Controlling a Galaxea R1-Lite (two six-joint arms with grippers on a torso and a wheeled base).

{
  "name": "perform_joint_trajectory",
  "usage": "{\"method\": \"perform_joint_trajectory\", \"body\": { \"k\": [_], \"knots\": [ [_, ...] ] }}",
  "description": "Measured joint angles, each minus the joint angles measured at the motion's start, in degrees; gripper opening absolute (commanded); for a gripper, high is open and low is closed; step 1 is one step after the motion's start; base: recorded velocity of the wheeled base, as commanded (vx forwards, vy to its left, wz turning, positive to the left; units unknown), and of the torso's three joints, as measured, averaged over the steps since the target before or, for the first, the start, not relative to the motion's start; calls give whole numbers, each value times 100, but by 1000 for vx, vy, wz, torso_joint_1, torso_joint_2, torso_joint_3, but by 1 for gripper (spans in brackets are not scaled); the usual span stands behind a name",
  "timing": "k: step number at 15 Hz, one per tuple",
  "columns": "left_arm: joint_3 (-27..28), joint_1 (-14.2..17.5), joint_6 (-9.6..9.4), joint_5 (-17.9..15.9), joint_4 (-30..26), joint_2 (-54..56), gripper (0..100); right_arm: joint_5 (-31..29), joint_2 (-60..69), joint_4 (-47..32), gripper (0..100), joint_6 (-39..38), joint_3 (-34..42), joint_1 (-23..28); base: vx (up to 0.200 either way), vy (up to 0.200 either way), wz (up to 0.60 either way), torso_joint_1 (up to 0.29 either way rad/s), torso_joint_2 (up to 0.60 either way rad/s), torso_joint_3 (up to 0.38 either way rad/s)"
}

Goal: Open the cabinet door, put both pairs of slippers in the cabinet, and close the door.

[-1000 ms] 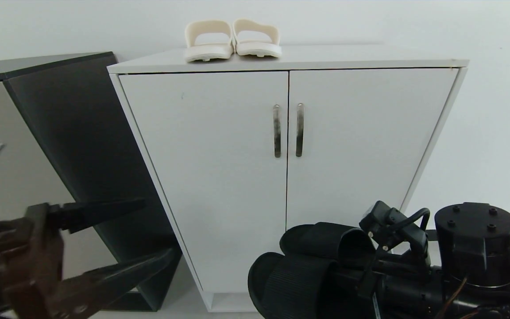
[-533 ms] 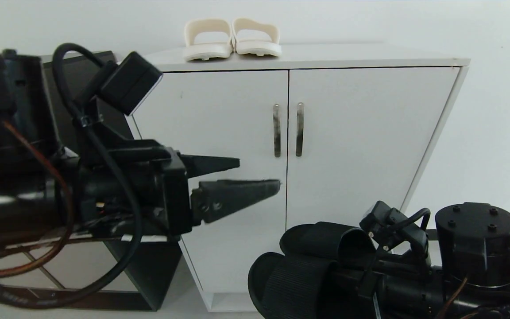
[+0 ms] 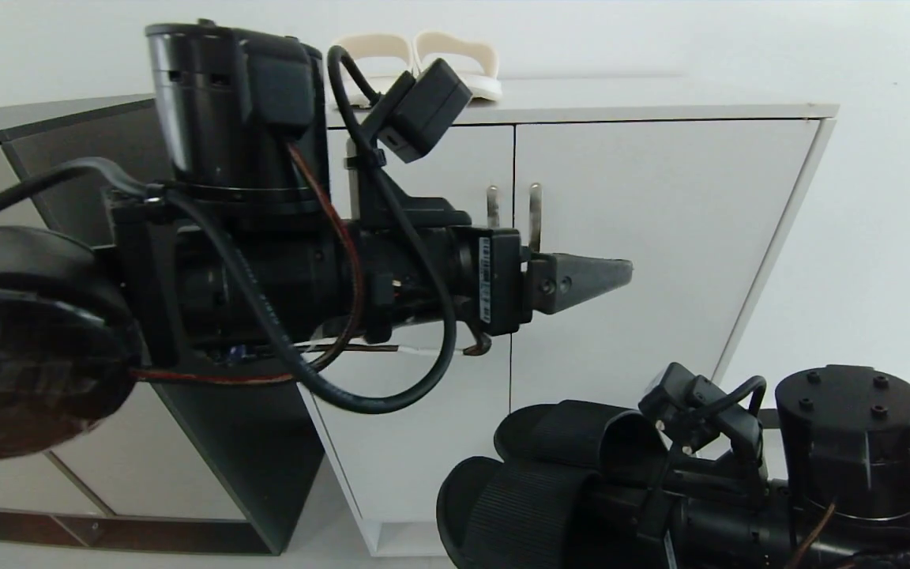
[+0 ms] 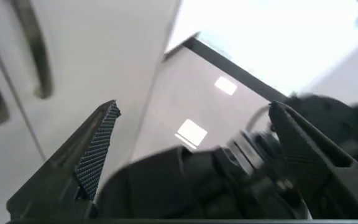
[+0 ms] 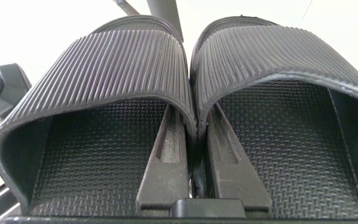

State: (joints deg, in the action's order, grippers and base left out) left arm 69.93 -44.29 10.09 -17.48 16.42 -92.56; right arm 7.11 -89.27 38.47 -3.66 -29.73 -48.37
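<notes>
**Moved:** the left arm, up from the low left edge and across to the right. The left gripper (image 3: 619, 273) now hangs level with the lower ends of the door handles, slightly right of them. How near it is to the door cannot be told.

**Left gripper, state:** released. Its fingers (image 4: 95, 155) are spread wide with nothing between them.

**Right gripper (image 5: 194, 163), state:** clenched on the two adjoining inner walls of the black slippers (image 3: 538, 474), so it carries the pair as one. It is held low and near, before the foot of the right door; position unchanged.

**Cream slippers (image 3: 467, 57):** on the cabinet (image 3: 660, 237) top, just left of centre, half hidden behind the left wrist.

**Doors:** both closed. The left handle (image 3: 493, 204) and right handle (image 3: 535, 207) stand just beside each other at the centre seam.

**Step in hand (judged):** opening a door.

**Handling notes:**
- Take one bar only; the inner finger must go into the narrow gap between the handles.
- Grip mid-bar and square on.
- Draw along the hinge's arc, not straight back.
- Keep the held pair out of the right door's swing.
</notes>
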Motion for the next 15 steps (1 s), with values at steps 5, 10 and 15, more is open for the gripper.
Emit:
{"method": "perform_joint_trajectory", "body": {
  "k": [5,10,15],
  "knots": [
    [542,20,-62,503,202,-529,100,-2,0,0,0,-1,5,-13,0,0,0,0,0,0],
    [830,157,-57,834,187,-805,100,0,0,0,0,-4,2,-11,0,0,0,0,0,0],
    [965,317,-49,853,191,-1096,100,0,-9,0,0,-13,2,-11,0,0,0,0,0,0]
  ]
}}
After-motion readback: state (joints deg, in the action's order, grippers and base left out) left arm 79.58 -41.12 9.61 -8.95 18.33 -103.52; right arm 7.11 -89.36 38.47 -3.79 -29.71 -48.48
